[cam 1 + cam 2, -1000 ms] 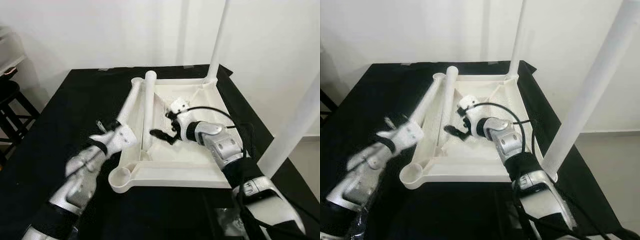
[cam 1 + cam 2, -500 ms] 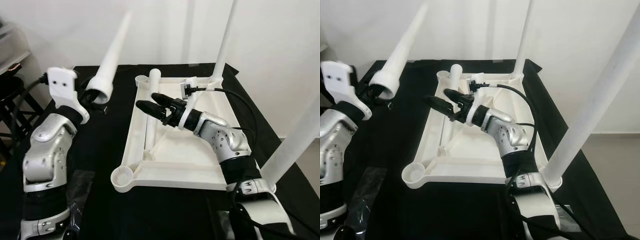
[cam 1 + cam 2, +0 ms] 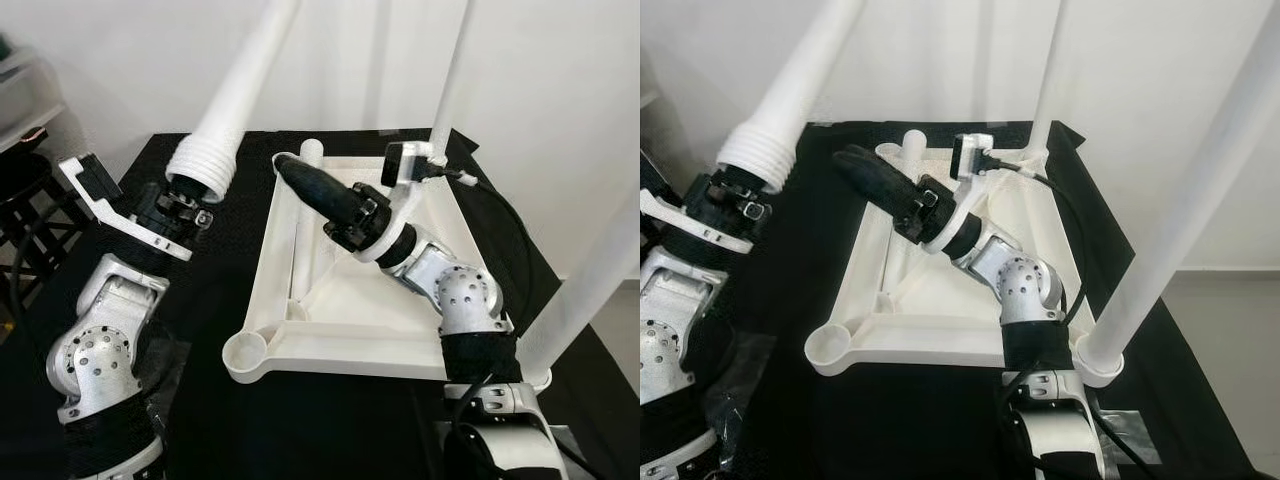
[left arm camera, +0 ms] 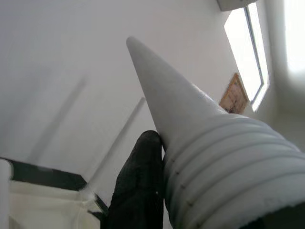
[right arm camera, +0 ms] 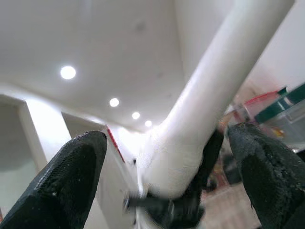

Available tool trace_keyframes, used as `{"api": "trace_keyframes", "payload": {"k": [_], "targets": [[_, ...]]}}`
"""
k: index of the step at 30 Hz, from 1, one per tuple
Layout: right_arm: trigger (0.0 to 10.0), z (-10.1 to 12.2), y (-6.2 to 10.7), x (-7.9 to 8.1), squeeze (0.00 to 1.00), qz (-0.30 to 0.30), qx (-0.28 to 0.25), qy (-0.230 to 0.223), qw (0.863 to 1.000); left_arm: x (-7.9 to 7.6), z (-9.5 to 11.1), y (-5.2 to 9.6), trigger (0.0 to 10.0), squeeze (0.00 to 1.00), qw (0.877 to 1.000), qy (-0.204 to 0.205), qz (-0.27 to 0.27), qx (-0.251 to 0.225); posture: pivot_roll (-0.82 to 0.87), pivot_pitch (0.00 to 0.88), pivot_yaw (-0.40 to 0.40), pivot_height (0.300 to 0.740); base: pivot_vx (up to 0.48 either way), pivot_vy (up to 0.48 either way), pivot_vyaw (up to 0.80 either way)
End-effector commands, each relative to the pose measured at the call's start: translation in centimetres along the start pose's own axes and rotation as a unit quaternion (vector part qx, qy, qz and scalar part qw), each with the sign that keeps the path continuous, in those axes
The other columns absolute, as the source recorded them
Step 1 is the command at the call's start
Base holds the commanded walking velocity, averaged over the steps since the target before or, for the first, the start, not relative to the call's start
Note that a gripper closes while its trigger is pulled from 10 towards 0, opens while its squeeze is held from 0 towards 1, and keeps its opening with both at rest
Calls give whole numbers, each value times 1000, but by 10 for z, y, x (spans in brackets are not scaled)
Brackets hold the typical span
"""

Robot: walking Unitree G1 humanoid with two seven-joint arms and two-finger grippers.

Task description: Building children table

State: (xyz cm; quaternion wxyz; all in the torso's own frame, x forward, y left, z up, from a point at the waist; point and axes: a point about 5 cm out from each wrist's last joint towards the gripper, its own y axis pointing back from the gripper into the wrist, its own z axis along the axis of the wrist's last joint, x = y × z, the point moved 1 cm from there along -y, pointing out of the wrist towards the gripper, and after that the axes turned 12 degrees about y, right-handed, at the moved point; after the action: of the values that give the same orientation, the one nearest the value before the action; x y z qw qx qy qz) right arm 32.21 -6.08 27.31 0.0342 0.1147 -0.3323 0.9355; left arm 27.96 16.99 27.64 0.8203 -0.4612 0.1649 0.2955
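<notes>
The white tabletop (image 3: 370,300) lies upside down on the black-draped counter (image 3: 200,400), with two legs (image 3: 1200,190) standing upright in its far and near right corner sockets and another leg (image 3: 300,200) lying loose inside its left rim. The left end effector (image 3: 175,210), raised beside the tabletop's left edge, is clenched on the ribbed end of a tapered white leg (image 3: 235,95) held tilted upward. The right end effector (image 3: 310,185) is raised above the tabletop's far-left part with fingers spread, grasping nothing.
</notes>
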Motion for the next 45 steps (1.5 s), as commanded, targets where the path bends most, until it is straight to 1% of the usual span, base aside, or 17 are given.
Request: {"api": "trace_keyframes", "payload": {"k": [1, 2, 3, 6, 8, 11, 14, 17, 26, 27, 28, 29, 38, 42, 44, 45], "targets": [[10000, 3, -3, 2, 0, 5, -13, -11, 1000, -9, -10, 2, 10000, 0, 999, 22, -34, 25, 5, 36, 14, 740, 0, 0, 0], [10000, 4, -5, 3, 0, 6, -18, -16, 1000, -12, -15, 6, 10000, 0, 998, 35, -42, 37, 4, 34, 13, 740, 0, 0, 0], [10000, 4, -5, 3, 0, 6, -18, -16, 1000, -12, -15, 6, 10000, 0, 998, 35, -42, 37, 4, 34, 13, 740, 0, 0, 0], [10000, -2, -10, 3, 0, 6, -12, -25, 1000, -17, -27, 10, 10000, 0, 994, 72, -64, 52, 5, 34, 13, 740, 0, 0, 0], [10000, -4, -13, 5, 0, 14, -9, -29, 999, -22, -36, 12, 10000, 0, 990, 80, -82, 79, 6, 34, 13, 740, 0, 0, 0], [10000, -4, -16, 8, 0, 23, -13, -34, 999, -26, -40, 15, 10000, 0, 987, 99, -94, 89, 3, 34, 14, 740, 0, 0, 0], [10000, -3, -17, 9, 0, 25, -14, -36, 999, -27, -40, 15, 10000, 0, 986, 103, -97, 90, 3, 34, 14, 740, 0, 0, 0], [10000, -2, -23, 13, 0, 39, -23, -45, 998, -29, -46, 18, 10000, 0, 982, 116, -102, 105, 5, 33, 13, 740, 0, 0, 0], [10000, 1, -30, 19, 0, 59, -35, -52, 996, -29, -54, 24, 10000, 0, 979, 134, -99, 120, -3, 31, 16, 740, 0, 0, 0], [8196, 2, -31, 21, 0, 63, -33, -52, 996, -29, -56, 25, 10000, 0, 978, 134, -98, 126, -4, 31, 14, 740, 0, 0, 0], [2980, 2, -31, 21, 0, 64, -32, -52, 996, -28, -56, 25, 10000, 0, 978, 134, -98, 127, -6, 31, 13, 740, 0, 0, 0], [78, 2, -31, 21, 0, 64, -32, -53, 996, -28, -57, 25, 10000, 0, 978, 135, -97, 129, -6, 31, 13, 740, 0, 0, 0], [0, 1, -31, 24, 0, 71, -29, -59, 995, -29, -61, 27, 10000, 0, 976, 141, -98, 137, -11, 25, 11, 740, 0, 0, 0], [0, -2, -32, 25, 0, 70, -26, -63, 995, -28, -61, 26, 10000, 0, 977, 138, -96, 134, -11, 22, 9, 740, 0, 0, 0], [0, -2, -32, 25, 0, 70, -26, -65, 995, -25, -63, 26, 10000, 0, 978, 133, -87, 133, -11, 21, 11, 740, 0, 0, 0], [0, -1, -33, 25, 0, 66, -28, -65, 995, -25, -66, 28, 10000, 1000, 976, 142, -87, 139, -10, 21, 11, 740, 0, 0, 0]]}}
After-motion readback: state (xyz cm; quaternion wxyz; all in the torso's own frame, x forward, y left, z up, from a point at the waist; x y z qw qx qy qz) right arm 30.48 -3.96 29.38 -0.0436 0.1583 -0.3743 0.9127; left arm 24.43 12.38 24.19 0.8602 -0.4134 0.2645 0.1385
